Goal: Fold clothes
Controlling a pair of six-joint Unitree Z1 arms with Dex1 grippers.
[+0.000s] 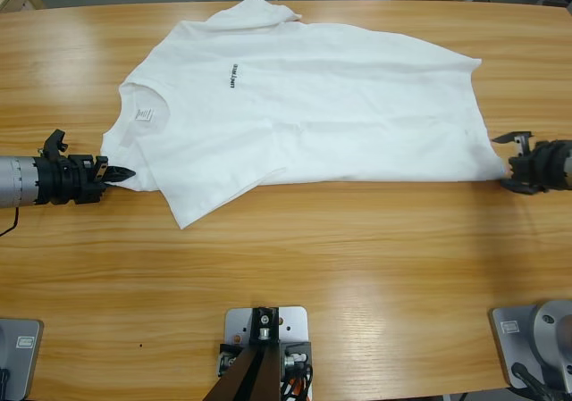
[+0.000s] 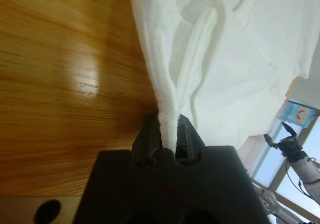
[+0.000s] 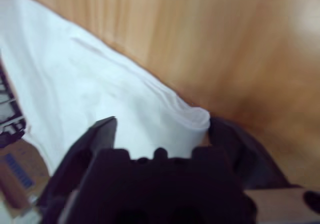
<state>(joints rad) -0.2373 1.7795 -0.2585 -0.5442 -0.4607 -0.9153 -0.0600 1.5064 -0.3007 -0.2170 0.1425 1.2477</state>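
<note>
I hold my left gripper clamped on the shoulder of the white T-shirt spread flat across the wooden table, while my right gripper straddles the bottom-hem corner, jaws apart, ready to lift both ends together for folding.

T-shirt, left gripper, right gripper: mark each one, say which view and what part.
T-shirt (image 1: 340, 88): high view, on the bare chest panel.
Left gripper (image 2: 169, 134): left wrist view, midway between its fingertips, shut on the shirt's edge.
Right gripper (image 3: 162, 126): right wrist view, between its open fingertips, at the hem corner.
</note>
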